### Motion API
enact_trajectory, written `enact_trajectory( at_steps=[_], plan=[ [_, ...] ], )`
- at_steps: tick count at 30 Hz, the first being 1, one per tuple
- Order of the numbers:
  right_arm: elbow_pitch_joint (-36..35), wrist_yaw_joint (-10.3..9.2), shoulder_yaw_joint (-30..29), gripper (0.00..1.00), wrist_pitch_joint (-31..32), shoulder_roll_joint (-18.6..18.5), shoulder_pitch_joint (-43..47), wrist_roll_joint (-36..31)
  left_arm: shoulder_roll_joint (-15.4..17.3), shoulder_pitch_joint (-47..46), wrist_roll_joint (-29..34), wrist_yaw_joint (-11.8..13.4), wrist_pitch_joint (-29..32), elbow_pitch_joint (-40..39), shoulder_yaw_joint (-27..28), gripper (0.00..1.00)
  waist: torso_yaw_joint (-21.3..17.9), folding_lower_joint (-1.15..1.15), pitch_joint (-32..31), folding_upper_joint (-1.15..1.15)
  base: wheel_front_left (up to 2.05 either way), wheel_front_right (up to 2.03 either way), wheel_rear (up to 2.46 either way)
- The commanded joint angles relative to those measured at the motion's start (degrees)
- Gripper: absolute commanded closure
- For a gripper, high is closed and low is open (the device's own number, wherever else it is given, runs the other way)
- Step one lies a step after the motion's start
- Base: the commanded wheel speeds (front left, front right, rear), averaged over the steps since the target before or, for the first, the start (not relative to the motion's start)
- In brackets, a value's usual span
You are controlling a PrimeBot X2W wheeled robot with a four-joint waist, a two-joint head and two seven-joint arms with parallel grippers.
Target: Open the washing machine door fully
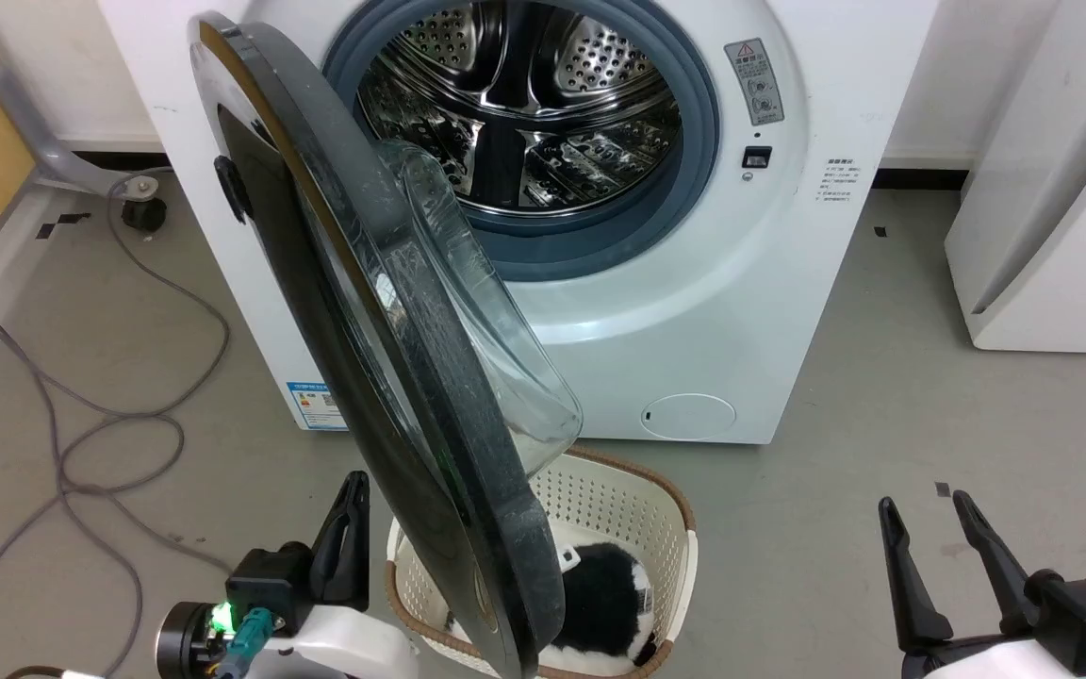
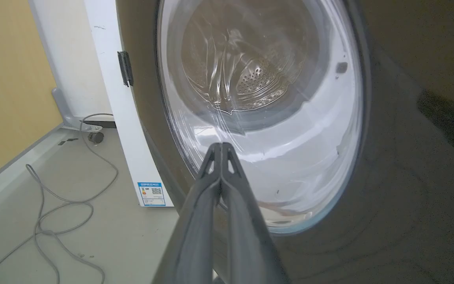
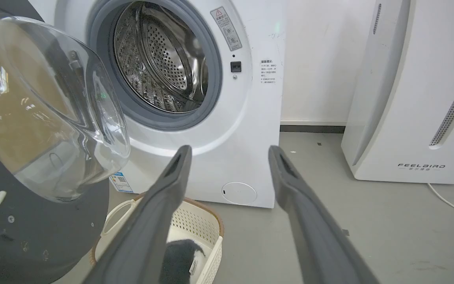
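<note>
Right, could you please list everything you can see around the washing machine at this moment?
washing machine: one, white, centre, against the wall
door: one, black rim with clear glass, hinged at left, partly open
drum: one, steel, inside the opening
gasket: one, grey, around the drum's mouth
sticker: one, blue, low left on the machine's front
cap: one, white, low right on the front
basket: one, cream with brown rim, on the floor under the door
fluffy item: one, black and white, in the basket
cable: one, grey, floor at left
appliance: one, white, floor at right
left tool: one, dark, shut, at the door's outer face
right tool: one, dark, open, lower right
</note>
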Motion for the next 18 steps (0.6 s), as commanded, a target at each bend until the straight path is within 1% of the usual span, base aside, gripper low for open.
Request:
enact_trajectory(
  at_steps=[1,5,9,13,18],
  plan=[
    [0.1,0.03,-0.1,0.0,-0.3,0.2,-0.2,-0.1,0.1,0.4,-0.4,-0.1,-0.3,-0.1,0.1,1.0,0.0,0.0,0.0,0.0,0.0,0.0,0.0],
    [0.2,0.03,-0.1,0.0,-0.3,0.2,-0.3,0.0,0.1,0.0,-1.4,0.2,-0.3,-1.5,0.3,1.0,0.2,0.0,-0.1,0.0,0.0,0.0,0.0],
    [0.3,0.03,-0.1,0.0,-0.3,0.2,-0.3,0.0,0.1,-0.5,-1.9,0.9,-0.3,-4.9,0.8,1.0,0.3,0.0,0.0,0.0,0.0,0.0,0.0],
    [0.4,0.03,-0.1,0.0,-0.4,0.2,-0.3,0.1,0.1,-1.3,-1.9,1.6,-0.3,-11.2,2.0,1.0,0.4,0.0,0.1,0.0,0.0,0.0,0.0],
    [0.6,0.03,-0.2,0.0,-0.4,0.2,-0.6,0.2,0.1,-2.6,-0.4,1.9,-0.3,-21.5,2.7,1.0,0.4,0.0,0.5,0.0,0.0,0.0,0.0]
  ],
)
